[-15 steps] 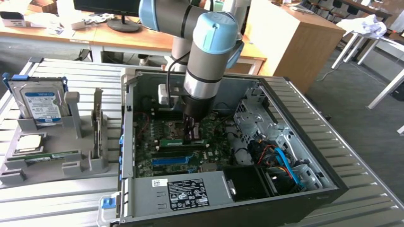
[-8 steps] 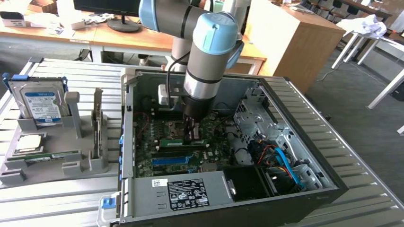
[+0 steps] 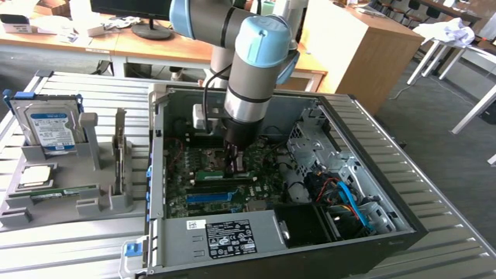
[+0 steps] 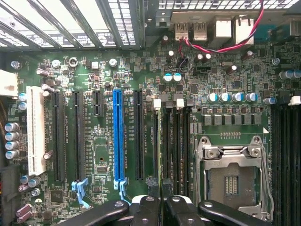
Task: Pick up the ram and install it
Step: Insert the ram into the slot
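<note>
My gripper (image 3: 238,168) reaches down into the open computer case (image 3: 364,174), just over the motherboard (image 4: 103,188). Its black fingers (image 4: 146,211) stand close together, shut on the ram, a thin green stick (image 3: 211,172) held edge-up; from the wrist view only a narrow dark edge shows between them at the gripper (image 4: 161,207). The stick hangs in line with the dark memory slots (image 4: 175,141) beside the open processor socket (image 4: 233,179). A second, similar green stick (image 3: 66,192) lies in the grey holder (image 3: 101,203) at the exterior view's left.
The holder also carries a blue-labelled hard drive (image 3: 53,131) and a square silver chip (image 3: 36,176). A blue slot (image 4: 118,141), black slots and a white slot (image 4: 35,129) lie beside the memory slots. Cables (image 3: 345,195) and a drive cage (image 3: 310,142) crowd the case's right side.
</note>
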